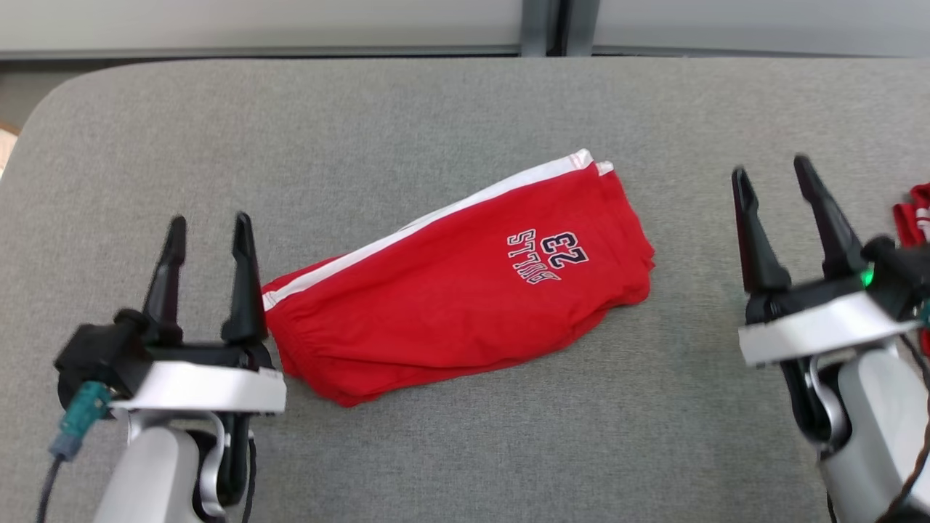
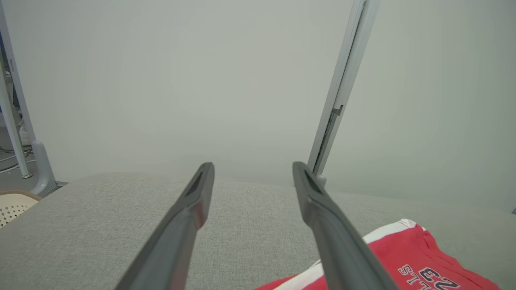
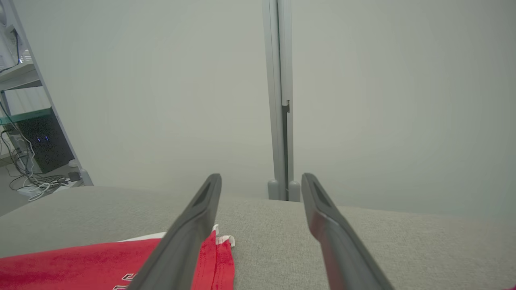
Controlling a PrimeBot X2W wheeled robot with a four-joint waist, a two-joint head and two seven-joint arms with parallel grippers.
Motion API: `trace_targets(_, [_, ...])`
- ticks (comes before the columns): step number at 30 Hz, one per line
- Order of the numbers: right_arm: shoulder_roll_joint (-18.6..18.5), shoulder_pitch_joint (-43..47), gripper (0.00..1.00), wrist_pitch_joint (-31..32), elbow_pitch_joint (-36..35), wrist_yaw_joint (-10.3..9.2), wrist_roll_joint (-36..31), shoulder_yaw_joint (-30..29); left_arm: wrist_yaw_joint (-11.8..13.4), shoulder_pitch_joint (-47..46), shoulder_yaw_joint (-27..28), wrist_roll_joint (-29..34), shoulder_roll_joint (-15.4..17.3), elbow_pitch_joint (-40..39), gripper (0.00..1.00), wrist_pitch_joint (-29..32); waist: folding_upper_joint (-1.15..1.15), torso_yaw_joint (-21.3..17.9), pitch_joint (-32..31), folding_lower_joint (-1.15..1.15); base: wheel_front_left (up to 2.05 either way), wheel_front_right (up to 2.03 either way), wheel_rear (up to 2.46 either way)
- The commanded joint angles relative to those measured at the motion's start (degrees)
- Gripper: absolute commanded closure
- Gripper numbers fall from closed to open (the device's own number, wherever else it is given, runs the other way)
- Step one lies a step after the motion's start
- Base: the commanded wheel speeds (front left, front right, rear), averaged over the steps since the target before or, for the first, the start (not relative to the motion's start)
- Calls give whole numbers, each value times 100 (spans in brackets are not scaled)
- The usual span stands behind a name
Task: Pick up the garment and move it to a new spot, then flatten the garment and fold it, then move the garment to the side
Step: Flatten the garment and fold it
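First, red shorts (image 1: 450, 290): we found them folded into a flat, layered bundle near the middle of the table. They lay on a slant, with the gathered waistband towards the near left and the leg hems towards the far right.
Markings: a white stripe (image 1: 436, 214) ran along the far edge, and the print (image 1: 548, 258) read "BULLS 23", upside down in the head view.
Wrist views of the shorts: the left wrist view caught the hem end (image 2: 423, 257) at its lower right. The right wrist view showed them (image 3: 80, 266) at its lower left, partly behind one finger.
Left gripper (image 1: 209, 219): we saw its two dark fingers standing apart with nothing between them (image 2: 253, 165). It sat just beside the waistband end, and we could not tell whether it touched the cloth.
Right gripper (image 1: 770, 167): its fingers were likewise spread and empty (image 3: 261, 176), well apart from the shorts on the hem side.
Table (image 1: 436, 116): it was covered in grey fabric, with a rounded corner at the far left.
Second red garment (image 1: 914, 214): it lay at the right edge of the head view, partly hidden behind the right gripper. We could not tell what kind it was.
Backdrop: pale panels (image 1: 254, 22) stood beyond the table, joined by a grey post (image 1: 541, 25).
Margins: a cream perforated object (image 2: 14, 203) sat off the table's left end. A dark box (image 3: 44, 143) with loose cables stood on the floor at the left edge of the right wrist view.
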Motion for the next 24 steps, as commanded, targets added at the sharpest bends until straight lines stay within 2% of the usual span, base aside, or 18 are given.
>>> trace_targets(1, [30, 224, 0, 34, -117, -3, -88, -73, -52, 136, -37, 78, 59, 78, 0, -20, 0, -88, -129, 0, 0, 0, 0])
trace_targets(5, [188, 931, 0, 216, -482, -3, -184, -301, -135, 344, -154, 256, 190, 356, 0, -21, 0, -176, -335, 0, 0, 0, 0])
trace_targets(13, [435, 2046, 0, 595, -1097, -3, -401, -618, -83, 738, -247, 402, 389, 597, 0, 9, 0, -293, -667, 0, 0, 0, 0])
trace_targets(24, [614, 2502, 0, 902, -1570, -3, -509, -785, -69, 900, -329, 387, 465, 646, 0, 92, 0, -357, -807, 0, 0, 0, 0])
